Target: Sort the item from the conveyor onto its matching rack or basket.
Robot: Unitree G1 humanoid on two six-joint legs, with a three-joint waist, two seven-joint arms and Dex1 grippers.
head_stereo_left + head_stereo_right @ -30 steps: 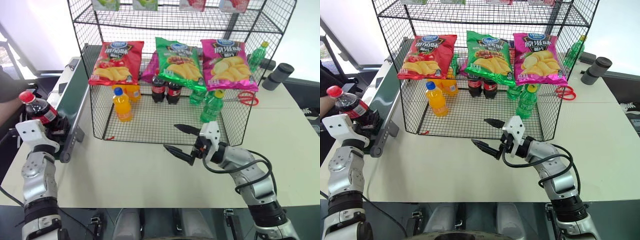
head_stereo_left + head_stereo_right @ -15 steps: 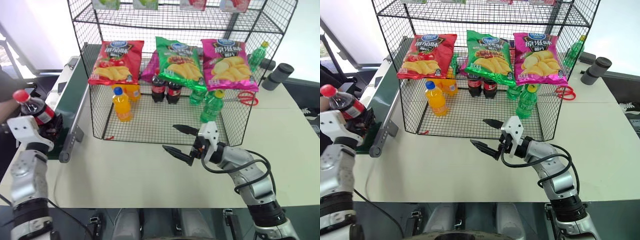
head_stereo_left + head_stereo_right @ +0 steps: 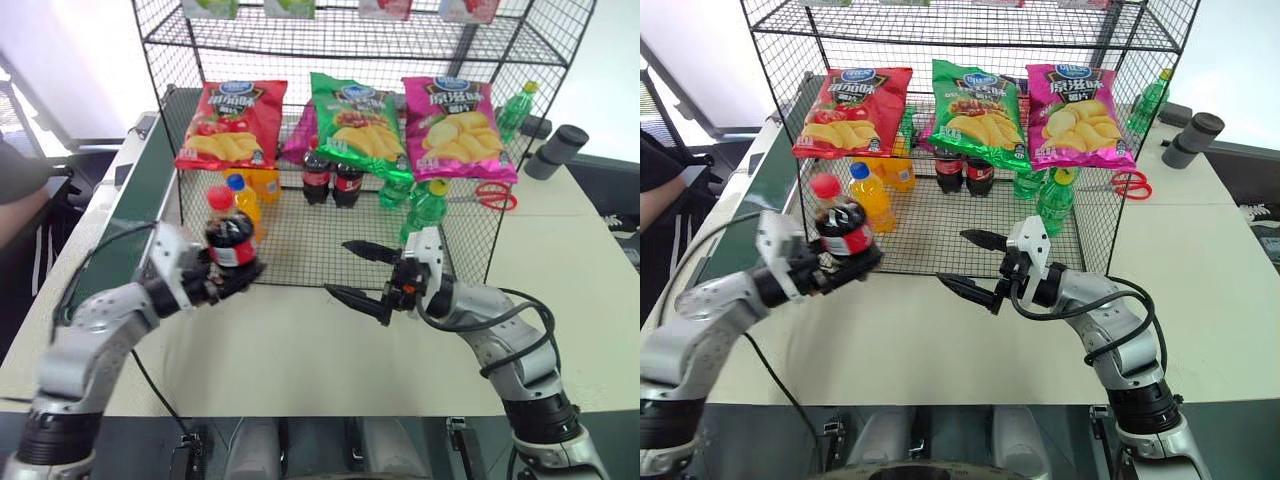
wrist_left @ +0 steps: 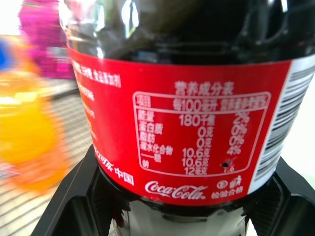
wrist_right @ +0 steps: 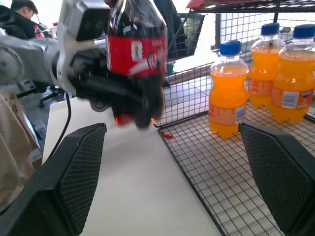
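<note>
Two pincers face each other over the surface point(image 3: 300, 350), and the cola bottle point(image 3: 230, 235) is between them, much closer to the left one. The left pincer point(image 3: 232, 275) is clenched around the low part of the bottle, below the red label, and holds it up off the surface. The bottle stands almost straight, red cap up, so its long line runs from 6 o'clock to 12 o'clock. It hangs just in front of the basket point(image 3: 330, 278), close to the front edge at the left corner, with an orange bottle point(image 3: 245, 205) right behind it inside. The right pincer point(image 3: 358, 270) is released, jaws wide apart, pointing at the bottle, which lies at about 9 o'clock from it in the head view. Two more cola bottles point(image 3: 330, 180) stand deeper in the basket, at about 2 o'clock from the held one. I think the next move is a hand-over to the right pincer, or a move in through the open front toward those two. The conveyor point(image 3: 135, 210) is off at 9 o'clock.
</note>
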